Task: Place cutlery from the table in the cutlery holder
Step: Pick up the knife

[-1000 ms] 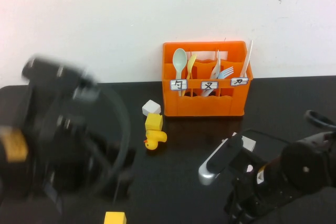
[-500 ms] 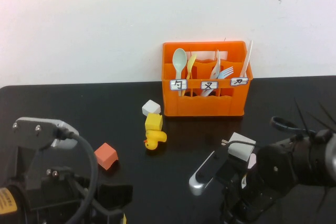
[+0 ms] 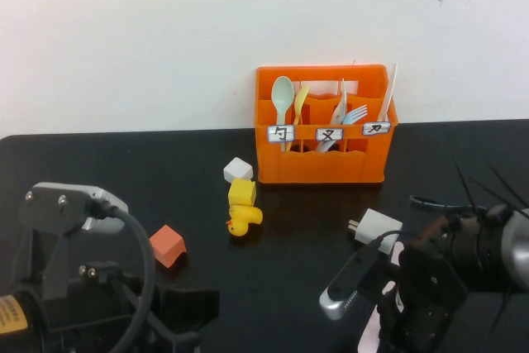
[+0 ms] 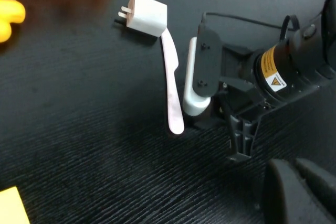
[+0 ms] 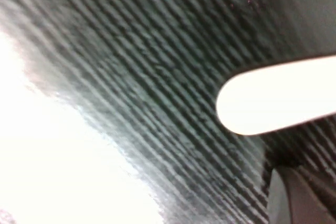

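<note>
Right hand [image 4: 218,111] lowered beside pink knife [image 4: 171,90], seemingly pressed together, left hand [image 4: 294,192] likewise.

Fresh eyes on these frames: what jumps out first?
The orange cutlery holder at the back of the black table, already stocked with spoons, forks and a knife. Next, the right gripper, shut, low over the near-right table beside a pale pink knife that lies flat, one end against a white charger block. The left gripper, also shut, sits near-left; a yellow duck lies mid-table.
</note>
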Available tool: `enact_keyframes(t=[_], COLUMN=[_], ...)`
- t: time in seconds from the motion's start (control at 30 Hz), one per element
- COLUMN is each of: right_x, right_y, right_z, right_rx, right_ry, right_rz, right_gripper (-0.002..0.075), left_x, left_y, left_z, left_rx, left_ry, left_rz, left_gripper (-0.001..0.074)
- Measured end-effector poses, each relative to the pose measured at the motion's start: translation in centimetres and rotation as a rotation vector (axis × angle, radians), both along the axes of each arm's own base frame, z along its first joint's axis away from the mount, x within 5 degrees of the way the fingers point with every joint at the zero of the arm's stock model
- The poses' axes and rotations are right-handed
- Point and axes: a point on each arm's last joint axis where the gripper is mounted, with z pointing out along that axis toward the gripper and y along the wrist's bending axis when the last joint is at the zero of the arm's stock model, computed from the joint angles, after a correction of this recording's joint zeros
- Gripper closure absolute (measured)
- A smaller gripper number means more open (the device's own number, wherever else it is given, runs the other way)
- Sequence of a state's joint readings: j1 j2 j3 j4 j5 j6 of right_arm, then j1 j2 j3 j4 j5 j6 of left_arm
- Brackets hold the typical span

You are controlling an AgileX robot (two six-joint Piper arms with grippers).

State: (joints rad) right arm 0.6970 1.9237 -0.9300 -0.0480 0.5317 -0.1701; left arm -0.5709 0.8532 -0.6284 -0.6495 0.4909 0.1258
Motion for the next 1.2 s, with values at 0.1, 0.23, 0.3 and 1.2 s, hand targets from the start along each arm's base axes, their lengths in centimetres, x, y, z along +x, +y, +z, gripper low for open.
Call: enact_keyframes(t=[0.1, 0.23, 0.3, 1.2], right_x=[0.1, 0.3, 0.7, 2.6], right_y=[0.1, 1.0, 1.4, 1.3], right_z=[0.2, 1.3, 1.7, 0.0], right_rx=[0.018, 0.128, 0.179, -0.111], right_ry=[-0.011, -0.058, -0.092, 0.024], right_rz=[-0.012, -0.019, -0.028, 0.059], right_gripper=[0.0728, 0.0728, 0.0728, 0.0728], left_x=[0.0, 0.0, 0.0, -0.2], left_y=[0.0, 0.0, 0.0, 0.0], left_z=[0.0, 0.0, 0.0, -0.2], left_rx=[0.007, 0.015, 0.016, 0.026], left_ry=[-0.007, -0.017, -0.017, -0.008], left_rz=[-0.007, -0.015, -0.017, -0.030], left_gripper=[0.0736, 0.0736, 0.0736, 0.0736])
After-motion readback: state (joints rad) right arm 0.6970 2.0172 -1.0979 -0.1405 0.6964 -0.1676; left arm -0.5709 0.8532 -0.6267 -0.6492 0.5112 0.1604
